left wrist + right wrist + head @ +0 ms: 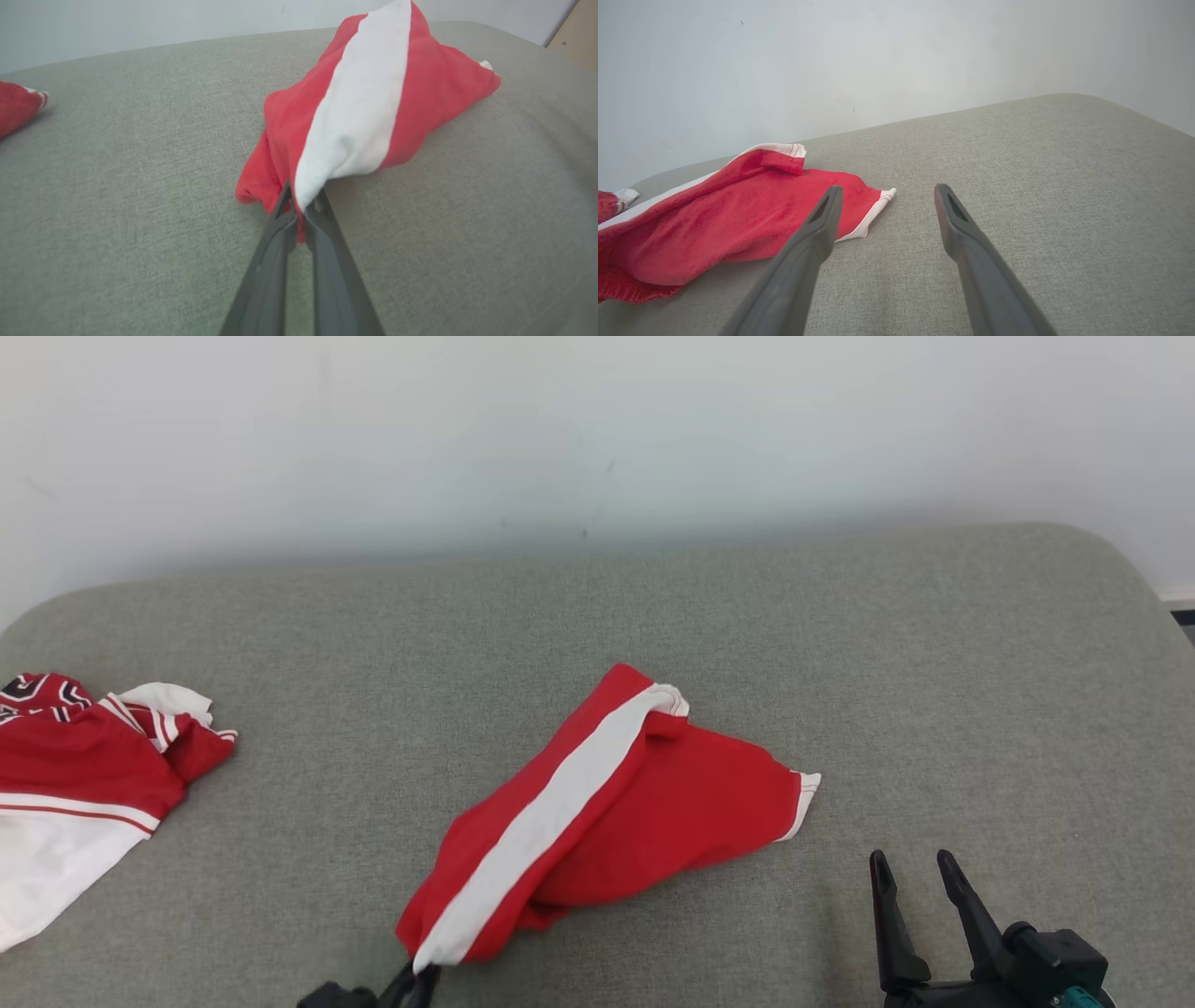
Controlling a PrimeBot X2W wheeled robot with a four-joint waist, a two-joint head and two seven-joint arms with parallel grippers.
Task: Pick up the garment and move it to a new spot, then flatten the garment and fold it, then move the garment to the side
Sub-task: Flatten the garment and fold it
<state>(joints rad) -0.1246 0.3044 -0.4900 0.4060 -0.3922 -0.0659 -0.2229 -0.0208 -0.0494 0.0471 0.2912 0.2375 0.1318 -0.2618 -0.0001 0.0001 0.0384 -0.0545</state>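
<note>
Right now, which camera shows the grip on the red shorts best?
The left wrist view: the left tool is shut on the red shorts at the stripe. The head view shows the whole shorts, the grip at its bottom edge; the right wrist view shows their hem side.

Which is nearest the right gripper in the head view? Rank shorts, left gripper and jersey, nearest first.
1. shorts, centre, just left of the right gripper.
2. left gripper, bottom edge, shut on the shorts' end.
3. jersey, far left.
</note>
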